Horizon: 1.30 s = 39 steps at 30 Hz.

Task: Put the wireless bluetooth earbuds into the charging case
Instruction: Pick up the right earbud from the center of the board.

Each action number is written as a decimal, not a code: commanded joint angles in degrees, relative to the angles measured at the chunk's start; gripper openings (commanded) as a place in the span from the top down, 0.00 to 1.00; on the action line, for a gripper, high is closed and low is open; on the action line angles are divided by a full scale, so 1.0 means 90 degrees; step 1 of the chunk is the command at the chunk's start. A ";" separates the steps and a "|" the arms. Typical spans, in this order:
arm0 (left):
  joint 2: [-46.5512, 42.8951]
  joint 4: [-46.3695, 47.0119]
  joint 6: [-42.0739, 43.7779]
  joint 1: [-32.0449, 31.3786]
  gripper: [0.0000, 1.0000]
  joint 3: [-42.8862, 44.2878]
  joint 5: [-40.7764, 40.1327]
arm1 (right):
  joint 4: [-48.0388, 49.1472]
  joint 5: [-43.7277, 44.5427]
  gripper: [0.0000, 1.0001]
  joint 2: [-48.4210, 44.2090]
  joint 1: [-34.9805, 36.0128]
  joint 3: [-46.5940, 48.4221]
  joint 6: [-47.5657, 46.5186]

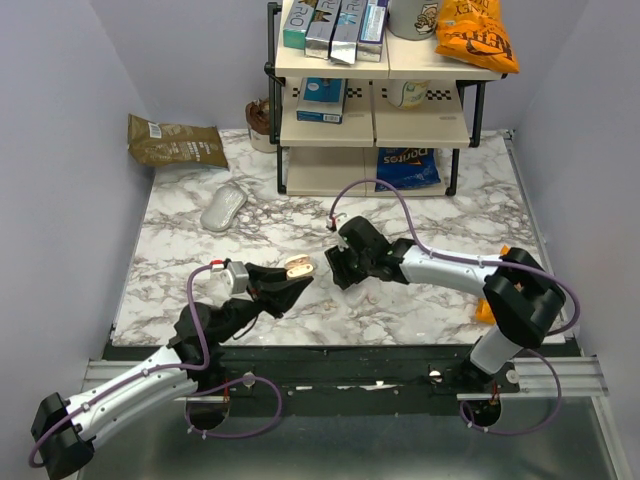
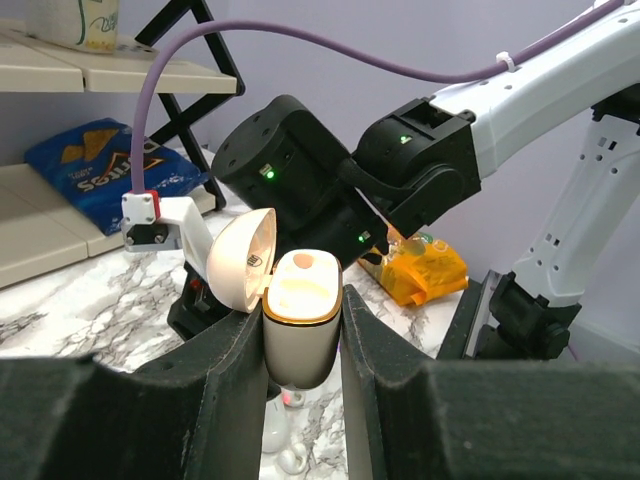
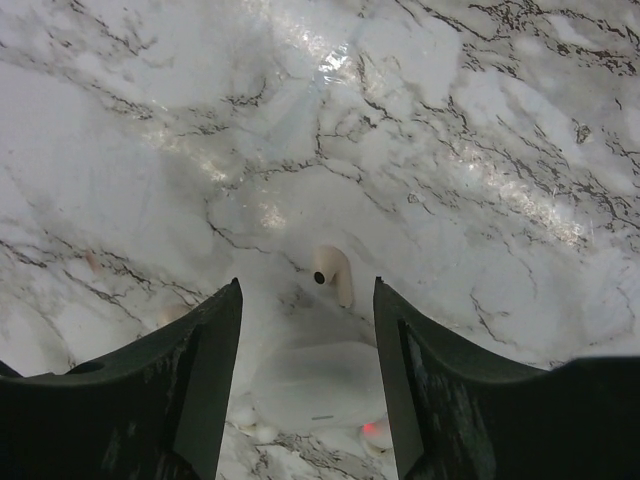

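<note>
**Marble top, both earbuds lying loose**

From where I stand, the left gripper (image 2: 300, 312) is clamped tight on the case (image 2: 300, 350). It holds the case up off the table (image 1: 440, 210) with the lid (image 2: 243, 262) flipped back. No earbud is seated inside, and both hollows look bare. Both earbuds lie on the stone, and the right gripper (image 3: 307, 292) hangs over one with fingers spread wide, holding nothing.

I'd say the job is only begun, and the step in hand is picking up the first piece. Next it wants a straight drop and a gentle pinch on something small and slippery. Then comes a careful carry across to an open hollow.

The surface is glossy white marble veined in grey, and it throws some glare. At the back stands a shelf rack (image 1: 375, 110) of boxes and snack bags. A white mouse (image 1: 223, 208) and a brown bag (image 1: 175, 141) lie off to the left, with plain pale walls all round.
</note>
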 commanded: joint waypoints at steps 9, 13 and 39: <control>-0.0297 -0.0233 -0.0070 -0.0056 1.00 -0.0026 -0.0328 | 0.1023 -0.1269 0.41 -0.1027 0.0319 -0.0900 -0.0662; -0.0590 -0.0399 -0.0099 -0.0056 1.00 -0.0104 -0.0757 | 0.0966 -0.1562 0.40 -0.0970 0.0672 -0.0775 -0.0936; -0.1450 -0.1151 -0.0197 -0.0056 1.00 -0.0183 -0.1237 | 0.0633 -0.1163 0.44 0.0271 0.0926 -0.0374 -0.1043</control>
